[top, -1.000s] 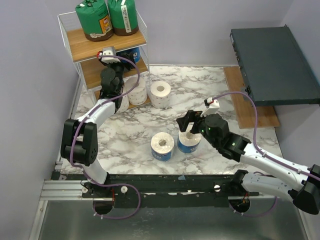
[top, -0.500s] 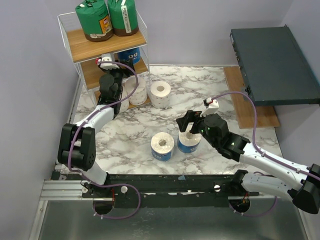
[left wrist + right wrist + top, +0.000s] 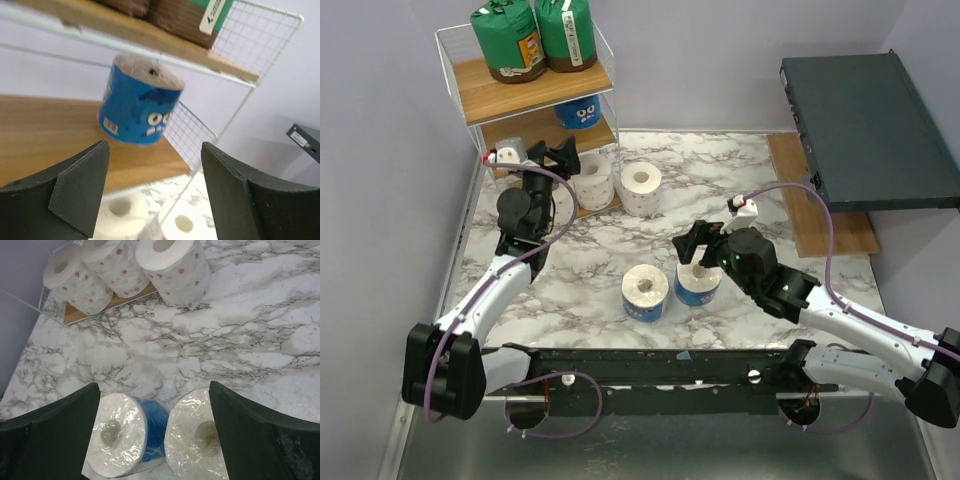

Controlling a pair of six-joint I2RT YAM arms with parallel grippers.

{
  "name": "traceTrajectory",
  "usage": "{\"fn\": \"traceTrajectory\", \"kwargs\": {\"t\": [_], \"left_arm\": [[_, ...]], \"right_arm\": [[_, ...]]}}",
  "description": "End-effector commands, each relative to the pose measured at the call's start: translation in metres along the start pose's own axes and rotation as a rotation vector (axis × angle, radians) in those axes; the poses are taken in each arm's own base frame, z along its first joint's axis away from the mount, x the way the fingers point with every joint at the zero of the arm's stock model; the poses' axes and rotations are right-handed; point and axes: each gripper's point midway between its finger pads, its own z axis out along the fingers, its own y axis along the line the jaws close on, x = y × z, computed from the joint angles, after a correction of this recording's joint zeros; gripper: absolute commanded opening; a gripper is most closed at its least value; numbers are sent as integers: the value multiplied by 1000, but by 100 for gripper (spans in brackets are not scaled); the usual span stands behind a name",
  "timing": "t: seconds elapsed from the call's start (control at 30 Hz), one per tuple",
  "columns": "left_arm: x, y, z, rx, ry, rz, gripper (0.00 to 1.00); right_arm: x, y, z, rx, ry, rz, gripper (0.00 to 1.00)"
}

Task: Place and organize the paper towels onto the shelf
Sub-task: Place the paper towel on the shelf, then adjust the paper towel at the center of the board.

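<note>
The shelf [image 3: 492,92] stands at the far left. Two green-wrapped paper towels [image 3: 535,35] sit on its top board and a blue-printed roll [image 3: 580,110] stands on its middle board. My left gripper [image 3: 560,156] hangs open and empty just in front of the shelf. In the left wrist view the blue roll [image 3: 140,102] stands beyond the open gripper [image 3: 155,192]. My right gripper [image 3: 695,245] is open over a blue-wrapped roll [image 3: 698,284], with a second one [image 3: 645,292] beside it. Both rolls [image 3: 120,440] [image 3: 200,440] stand below its fingers [image 3: 55,425], untouched.
White rolls [image 3: 592,180] stand on the shelf's bottom board, and another white roll [image 3: 641,188] stands on the marble table just right of it. A dark grey flat box [image 3: 865,130] sits at the far right over a wooden board [image 3: 810,205].
My left arm has drawn back out of the shelf toward the near left, leaving the blue roll on the middle board. The right arm has not moved.
</note>
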Motion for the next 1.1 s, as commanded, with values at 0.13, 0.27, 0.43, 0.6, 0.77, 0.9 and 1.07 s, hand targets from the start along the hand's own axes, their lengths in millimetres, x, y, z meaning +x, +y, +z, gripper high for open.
{"fn": "traceTrajectory", "kwargs": {"t": [0.13, 0.27, 0.43, 0.6, 0.77, 0.9, 1.07], "left_arm": [[57, -21, -76, -164, 312, -22, 77], [78, -22, -118, -219, 439, -54, 77], [91, -3, -177, -329, 606, -163, 98], [99, 20, -229, -537, 763, -230, 99], [113, -2, -245, -258, 812, -226, 99], [115, -32, -254, -40, 817, -301, 98], [118, -65, -262, 135, 947, -287, 98]], "right_arm": [[2, 3, -6, -15, 17, 37, 93], [2, -2, -10, 10, 30, 34, 92], [11, -10, -14, 49, 75, 17, 92], [28, -26, -18, 104, 117, 19, 92], [45, -25, -18, 80, 160, 57, 92], [55, -1, -19, -38, 237, 49, 90], [60, 9, -13, -49, 297, 43, 88]]}}
